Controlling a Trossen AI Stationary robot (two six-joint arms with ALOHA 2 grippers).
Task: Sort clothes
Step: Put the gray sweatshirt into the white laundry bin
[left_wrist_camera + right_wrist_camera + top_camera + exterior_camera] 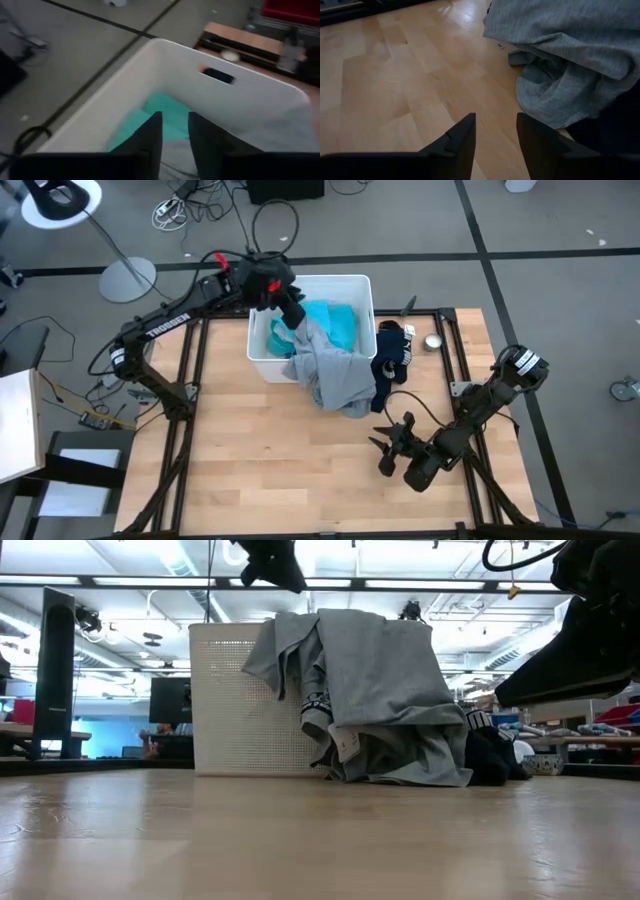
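A large grey shirt (330, 375) hangs over the near rim of the white bin (262, 365), with its lower part on the table; it also shows in the low view (385, 705). A teal shirt (335, 325) lies inside the bin. A dark navy garment with white print (392, 360) lies on the table against the bin's right side. The socks are not in view. My left gripper (290, 310) hovers over the bin, open, above the grey and teal shirts (167, 115). My right gripper (392, 442) is open and empty over the table, near the grey shirt's lower end (570, 65).
A small round silvery thing (432, 342) and a small dark thing (408, 307) lie at the table's far right. Bare wood (270, 460) stretches near and left of the shirt. Cables and a lamp stand lie on the floor beyond the table.
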